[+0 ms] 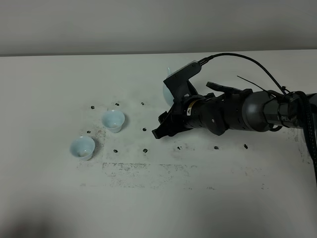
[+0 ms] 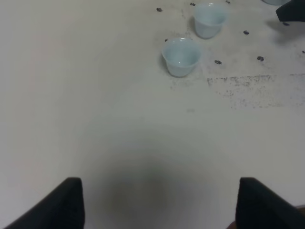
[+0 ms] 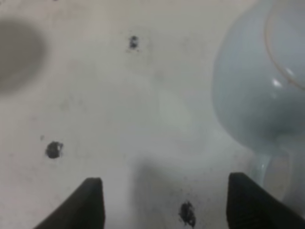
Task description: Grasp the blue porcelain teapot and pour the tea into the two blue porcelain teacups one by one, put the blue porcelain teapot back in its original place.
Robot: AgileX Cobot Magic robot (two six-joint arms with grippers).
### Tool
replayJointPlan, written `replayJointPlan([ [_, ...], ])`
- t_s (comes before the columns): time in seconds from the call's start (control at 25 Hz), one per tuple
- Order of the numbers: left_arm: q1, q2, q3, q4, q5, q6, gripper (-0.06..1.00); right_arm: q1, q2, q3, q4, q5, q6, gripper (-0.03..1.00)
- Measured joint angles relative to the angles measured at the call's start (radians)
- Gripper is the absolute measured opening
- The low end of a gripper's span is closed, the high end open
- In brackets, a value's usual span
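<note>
Right arm reaches in from the right across the white table (image 1: 49,198). The right gripper (image 1: 158,126) is low over the middle of the table, jaws part open with nothing between them.

The overhead view shows only a pale sliver of the blue porcelain teapot (image 1: 164,90), behind the arm's wrist mount. The right wrist view gives much more: the teapot's round belly (image 3: 252,90) is close up, and its loop handle (image 3: 267,167) is just beside one finger of the right gripper (image 3: 167,205). The teapot stands off to one side of the jaws, not inside them.

The front teacup (image 1: 82,148) and back teacup (image 1: 113,120) stand upright on the left half, near each other but apart, and well clear of the teapot.

The left gripper (image 2: 157,205) appears only in its own wrist view. Its fingers are part open and empty, hanging over bare table. Ahead of it are the front teacup (image 2: 181,56) and the back teacup (image 2: 208,19).

The surface is matte white, scuffed with grey speckling and dotted with small black marks (image 1: 144,149). A plain grey wall (image 1: 148,25) runs behind the far edge.
</note>
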Motion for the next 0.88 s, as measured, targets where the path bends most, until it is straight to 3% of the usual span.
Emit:
replayJointPlan([
  [0.24, 0.0, 0.0, 0.0, 0.0, 0.0, 0.0, 0.63, 0.0, 0.0, 0.0, -0.009, 0.025, 0.0, 0.53],
  [0.44, 0.0, 0.0, 0.0, 0.0, 0.0, 0.0, 0.63, 0.009, -0.004, 0.0, -0.009, 0.137, 0.001, 0.53],
  [0.64, 0.0, 0.0, 0.0, 0.0, 0.0, 0.0, 0.63, 0.014, -0.098, -0.007, -0.009, 0.357, 0.001, 0.53],
  [0.88, 0.0, 0.0, 0.0, 0.0, 0.0, 0.0, 0.63, -0.007, -0.176, -0.152, 0.02, 0.813, 0.001, 0.53],
])
